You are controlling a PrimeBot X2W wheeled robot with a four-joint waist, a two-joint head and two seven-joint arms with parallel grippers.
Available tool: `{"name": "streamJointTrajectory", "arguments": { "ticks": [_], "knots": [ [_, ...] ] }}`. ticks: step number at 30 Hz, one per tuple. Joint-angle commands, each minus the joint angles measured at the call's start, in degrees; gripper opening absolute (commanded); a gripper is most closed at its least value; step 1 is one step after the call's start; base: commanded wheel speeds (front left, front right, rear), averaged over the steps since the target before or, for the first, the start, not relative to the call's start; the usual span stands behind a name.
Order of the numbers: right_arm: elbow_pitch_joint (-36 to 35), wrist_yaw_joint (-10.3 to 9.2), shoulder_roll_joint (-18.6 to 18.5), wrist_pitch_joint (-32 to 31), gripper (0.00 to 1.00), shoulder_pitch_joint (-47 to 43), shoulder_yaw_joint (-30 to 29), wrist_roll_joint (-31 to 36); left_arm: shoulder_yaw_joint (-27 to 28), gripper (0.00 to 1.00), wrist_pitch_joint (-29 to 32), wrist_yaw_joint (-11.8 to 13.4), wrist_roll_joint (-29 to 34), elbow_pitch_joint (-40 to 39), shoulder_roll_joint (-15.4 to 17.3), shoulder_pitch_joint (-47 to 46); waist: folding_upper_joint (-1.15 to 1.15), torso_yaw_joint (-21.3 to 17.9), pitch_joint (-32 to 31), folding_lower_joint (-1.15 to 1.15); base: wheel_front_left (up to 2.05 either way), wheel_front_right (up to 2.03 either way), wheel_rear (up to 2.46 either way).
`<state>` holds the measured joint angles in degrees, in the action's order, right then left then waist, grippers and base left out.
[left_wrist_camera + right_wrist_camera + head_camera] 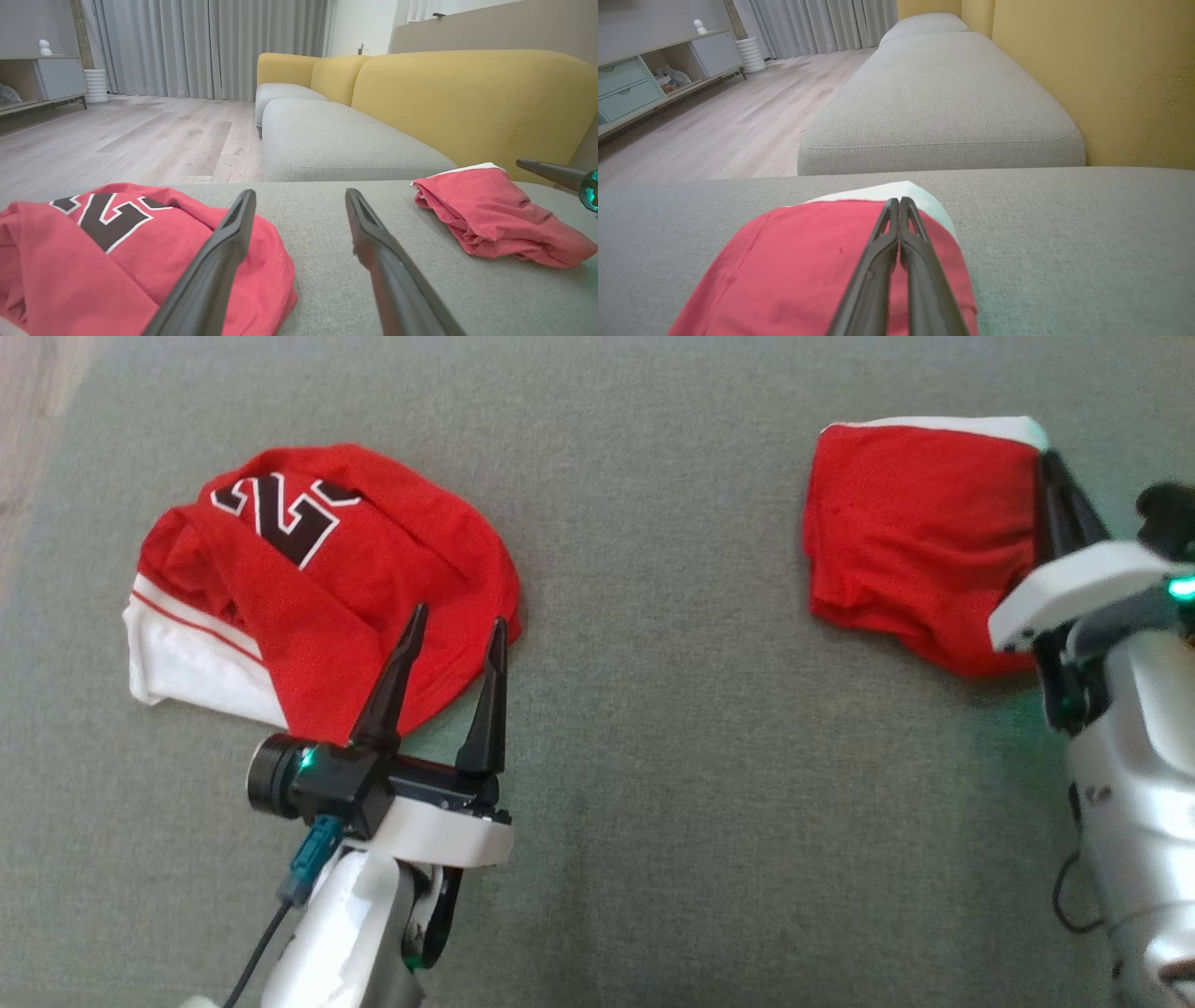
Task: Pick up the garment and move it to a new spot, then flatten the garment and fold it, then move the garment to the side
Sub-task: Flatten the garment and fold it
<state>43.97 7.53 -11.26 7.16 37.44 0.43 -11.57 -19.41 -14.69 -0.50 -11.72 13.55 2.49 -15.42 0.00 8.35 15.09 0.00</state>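
— Two red pieces are lying on the grey cushion [653,756]: the numbered jersey [317,569] crumpled at left, the folded garment [920,541] well apart at right.
— And the end effectors?
— The left end effector [459,616] is standing open at the jersey's edge. The right end effector [896,203] is lying closed along the folded garment's right edge.

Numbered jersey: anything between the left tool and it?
Nothing visible. The open left tool's fingers overlap the numbered jersey's near edge in the head view, with bare grey cushion around. The folded red garment lies apart to the right, at the shut right tool.
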Motion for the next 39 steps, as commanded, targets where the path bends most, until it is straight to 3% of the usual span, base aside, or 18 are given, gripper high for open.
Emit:
{"name": "streamJointTrajectory", "arguments": {
  "ticks": [1, 12, 21, 29, 34, 39],
  "knots": [
    [0.5, -0.04, 0.5, 0.5, 0.00, 3.0, 0.1, 1.1, 1.5, 1.00, -0.3, 0.2, 0.0, -2.0, 0.4, -2.5, 0.00, 0.9, 1.6, 0.00, 0.00, 0.00, 0.00],
    [14.4, -0.04, -2.0, 0.5, 0.00, 11.4, -3.8, 7.8, 0.3, 1.00, -0.3, 0.3, -0.8, -2.8, 0.4, -4.3, 0.00, 4.6, 6.0, 0.00, 0.00, 0.00, 0.00],
    [15.1, -0.04, 3.6, 6.1, 0.00, 14.9, -0.9, 7.8, 0.5, 1.00, -0.3, 0.8, -1.2, -2.7, 0.4, -4.3, 0.00, 4.8, 5.4, 0.00, 0.00, 0.00, 0.00],
    [22.3, -0.04, 7.1, 6.9, 0.00, 12.9, 0.9, 6.9, 0.0, 1.00, -0.3, 1.2, -1.6, -2.8, 0.4, -4.6, 0.00, 3.9, 4.6, 0.00, 0.00, 0.00, 0.00],
    [19.7, -0.04, 8.2, 7.8, 0.00, 11.3, 0.7, 4.4, 0.8, 1.00, -0.3, 1.3, -1.3, -2.4, 0.4, -4.2, 0.00, 1.2, 2.1, 0.00, 0.00, 0.00, 0.00],
    [9.0, -0.04, 8.3, 7.8, 0.00, 7.6, 1.2, 1.5, 2.4, 1.00, -0.3, 1.2, -1.0, -2.2, 0.4, -2.8, 0.00, -2.4, -1.9, 0.00, 0.00, 0.00, 0.00]
  ]
}}
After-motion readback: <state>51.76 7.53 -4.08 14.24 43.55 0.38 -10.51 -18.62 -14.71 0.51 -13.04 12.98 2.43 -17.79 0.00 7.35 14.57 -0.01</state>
